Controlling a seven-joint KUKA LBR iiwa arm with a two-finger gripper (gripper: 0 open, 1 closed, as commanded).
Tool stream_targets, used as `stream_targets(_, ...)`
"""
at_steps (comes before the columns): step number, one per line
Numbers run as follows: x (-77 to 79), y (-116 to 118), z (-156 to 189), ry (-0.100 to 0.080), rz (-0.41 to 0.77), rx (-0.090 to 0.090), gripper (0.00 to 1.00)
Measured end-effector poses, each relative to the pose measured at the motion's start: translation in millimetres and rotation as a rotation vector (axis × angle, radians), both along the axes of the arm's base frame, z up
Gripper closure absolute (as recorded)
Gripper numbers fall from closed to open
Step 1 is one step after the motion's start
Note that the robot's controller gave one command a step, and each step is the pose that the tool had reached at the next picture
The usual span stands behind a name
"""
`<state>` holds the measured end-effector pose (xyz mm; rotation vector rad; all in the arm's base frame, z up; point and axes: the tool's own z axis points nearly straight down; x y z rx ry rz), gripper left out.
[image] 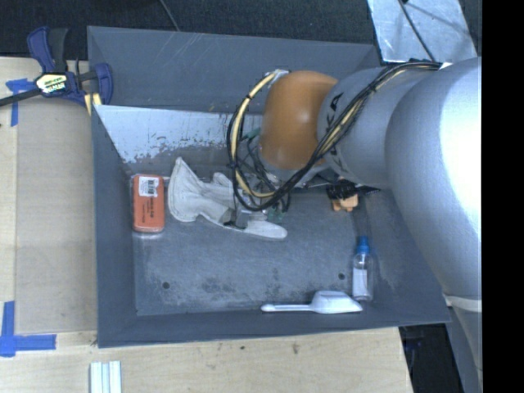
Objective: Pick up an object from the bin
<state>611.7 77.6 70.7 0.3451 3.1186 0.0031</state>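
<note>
A white fabric glove lies crumpled in the middle of the bin, its fingers pointing right. My gripper is down on the glove's right part, mostly hidden under the arm's orange cover and cables. Whether anything is between its jaws is hidden. An orange rectangular block with a white label lies just left of the glove.
A small clear bottle with a blue cap stands near the bin's right wall. A white plastic scoop lies along the front wall. A small orange and black thing sits beside the arm at the right. The arm covers the bin's back right.
</note>
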Motion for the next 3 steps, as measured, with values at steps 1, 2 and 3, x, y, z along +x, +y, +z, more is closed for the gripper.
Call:
stream_targets(1,-1.1,0,4,0.004,0.000,0.000,1.00)
stream_targets(2,-3.1,-1,25,0.012,0.000,-0.002,1.00)
stream_targets(3,-1.0,-1,48,0.004,0.000,-0.001,1.00)
